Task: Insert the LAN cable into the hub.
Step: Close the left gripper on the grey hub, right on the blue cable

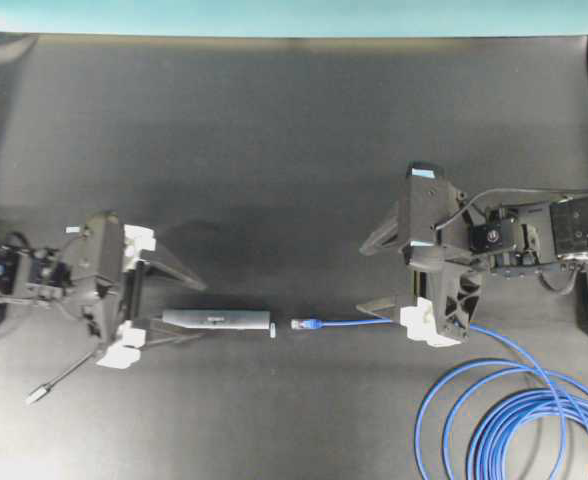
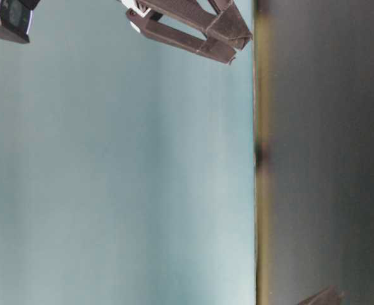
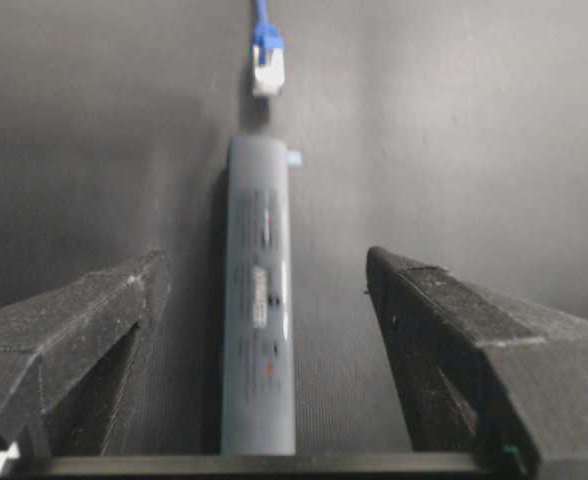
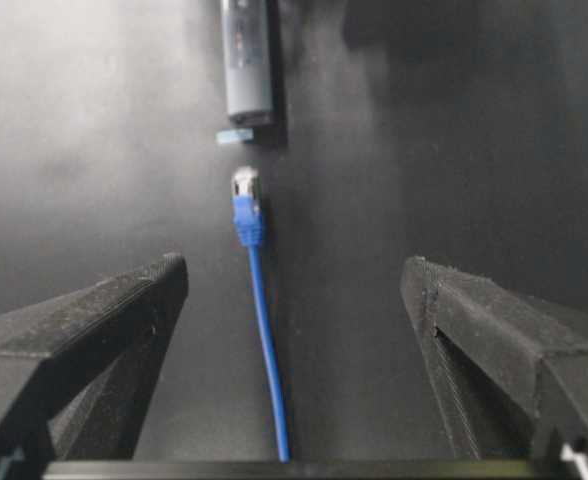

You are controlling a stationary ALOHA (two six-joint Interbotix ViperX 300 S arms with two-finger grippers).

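Observation:
The hub (image 1: 219,321) is a slim grey bar lying flat on the black table. Its thin grey lead ends in a silver plug (image 1: 39,394) at the lower left. My left gripper (image 1: 202,312) is open, and the hub's rear end lies below its fingers, untouched, as the left wrist view (image 3: 259,300) shows. The LAN cable (image 1: 354,322) is bright blue, and its clear plug (image 1: 302,324) lies a short gap from the hub's open end. My right gripper (image 1: 362,277) is open, and the cable (image 4: 264,330) runs below its fingers without contact. The cable's plug (image 4: 244,185) points at the hub (image 4: 246,60).
The rest of the cable lies in coils (image 1: 519,425) at the lower right. A small pale blue scrap (image 1: 273,328) sits beside the hub's open end. The table-level view shows only a teal wall, the table edge, the dark table top and dark gripper fingers (image 2: 193,25) at the top and bottom right.

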